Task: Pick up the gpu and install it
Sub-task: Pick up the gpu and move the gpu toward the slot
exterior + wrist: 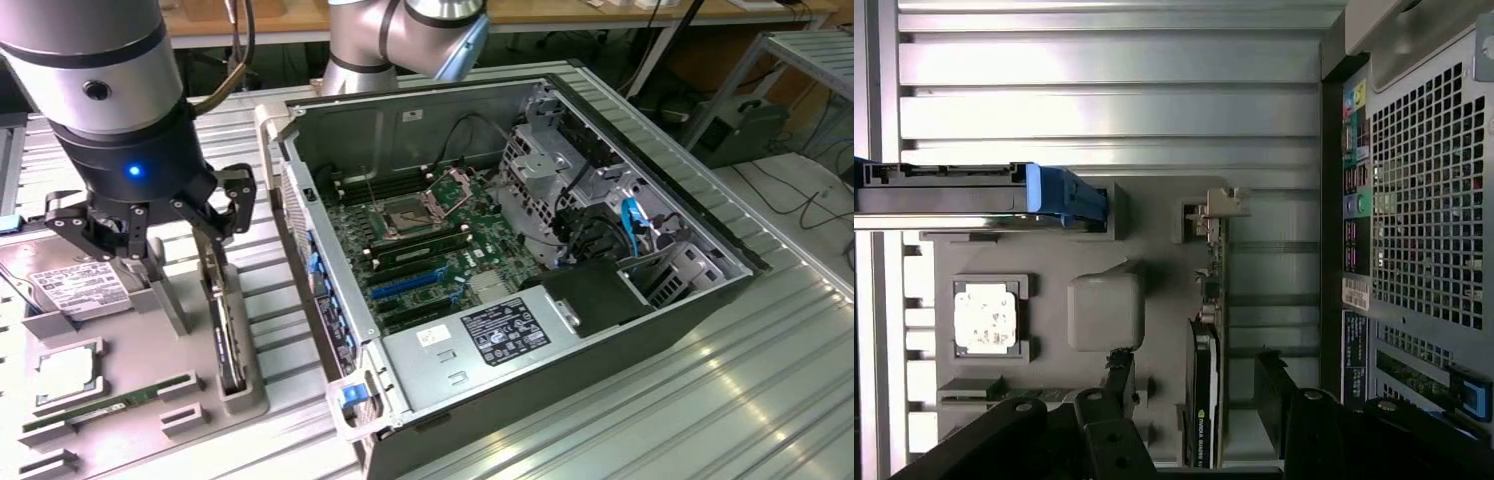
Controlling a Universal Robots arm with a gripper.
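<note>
Exterior view: note the gripper [150,240] hanging over the grey tray [140,350] at the exterior view's left; jaws spread wide, nothing held. Find the gpu [226,330] standing on its long edge in a slot of that tray, under the finger on the side of the computer case [561,330]; cannot tell from here whether touching. Judge the step as lining up for the grasp, with the gpu not yet lifted. To do it well: centre the gpu between the fingers; keep the wrist square to the board; close evenly on the flat faces, not on the fan. Also on the tray, all apart from the gpu: hard drive [74,290]; processor chip [67,375]; memory stick [107,408]. Mark the case lying open just beside the tray, motherboard [427,240] facing up, with the case wall between tray and motherboard.

Wrist view: see the gpu [1204,390] edge-on between the two fingers [1116,385], with a gap on each side, so no grip yet; silver bracket [1220,205] at the end away from the gripper [1194,365]. Watch the grey post [1104,310] just beside one finger; likely to snag if the approach drifts. Note the hard drive [954,195] with its blue end, and the processor chip [984,318], both beyond the post; the case's meshed rear [1424,200] well apart on the other side.
</note>
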